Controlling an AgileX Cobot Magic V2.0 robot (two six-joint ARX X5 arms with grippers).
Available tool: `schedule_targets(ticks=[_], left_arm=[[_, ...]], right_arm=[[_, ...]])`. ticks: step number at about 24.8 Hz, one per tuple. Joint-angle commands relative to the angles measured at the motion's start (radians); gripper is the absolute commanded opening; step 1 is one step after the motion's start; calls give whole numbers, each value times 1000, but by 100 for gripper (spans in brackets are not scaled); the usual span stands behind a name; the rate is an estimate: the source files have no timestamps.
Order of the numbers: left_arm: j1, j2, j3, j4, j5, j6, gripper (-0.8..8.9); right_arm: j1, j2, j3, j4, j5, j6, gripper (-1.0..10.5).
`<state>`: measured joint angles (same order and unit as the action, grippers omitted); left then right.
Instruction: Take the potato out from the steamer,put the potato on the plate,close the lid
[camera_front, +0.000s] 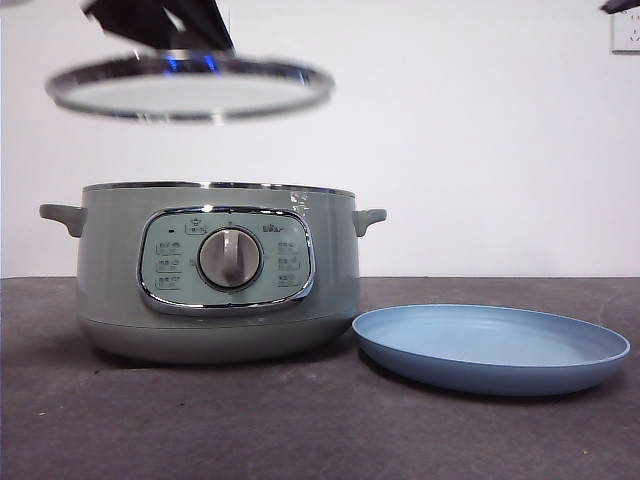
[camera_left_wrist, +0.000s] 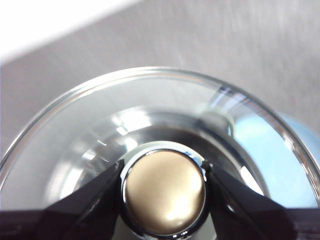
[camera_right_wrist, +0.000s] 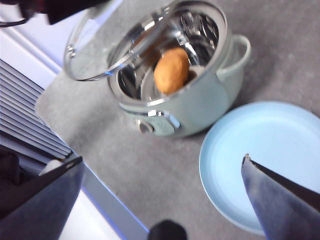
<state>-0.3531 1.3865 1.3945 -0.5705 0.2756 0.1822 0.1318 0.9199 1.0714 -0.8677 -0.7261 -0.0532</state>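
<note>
My left gripper (camera_left_wrist: 165, 192) is clamped on the knob of the lid (camera_front: 190, 88), holding it in the air above the steamer (camera_front: 215, 270), off to one side; my right gripper (camera_right_wrist: 160, 200) hangs wide open and empty, high above the plate (camera_right_wrist: 270, 160); the potato (camera_right_wrist: 171, 70) sits inside the open steamer; the plate is bare. I judge the opening step nearly done; next my right gripper must reach down into the pot for the potato.

Left gripper (camera_left_wrist: 164, 192) jaws clamped; right gripper (camera_right_wrist: 160, 165) jaws spread, high.
</note>
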Motion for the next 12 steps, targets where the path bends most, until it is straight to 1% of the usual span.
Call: schedule_targets(ticks=[1,3,4,5,7,12], left_arm=[[21,-91,32,-40,0,-12,-9],[36,-176,33,-89,-34,-24,-9],[44,-220,33,-116,-50,-25,-9],[53,-264,33,-146,-68,-25,-9],[67,-350,33,-222,-76,-35,-9],[73,-472,33,-328,-121,-63,-9]], right_arm=[[49,41,2,82,-1,83,626],[121,96,3,180,2,139,626],[162,133,14,221,19,162,626],[211,176,32,254,59,178,626],[311,280,95,281,147,183,626],[431,492,267,283,258,183,626]])
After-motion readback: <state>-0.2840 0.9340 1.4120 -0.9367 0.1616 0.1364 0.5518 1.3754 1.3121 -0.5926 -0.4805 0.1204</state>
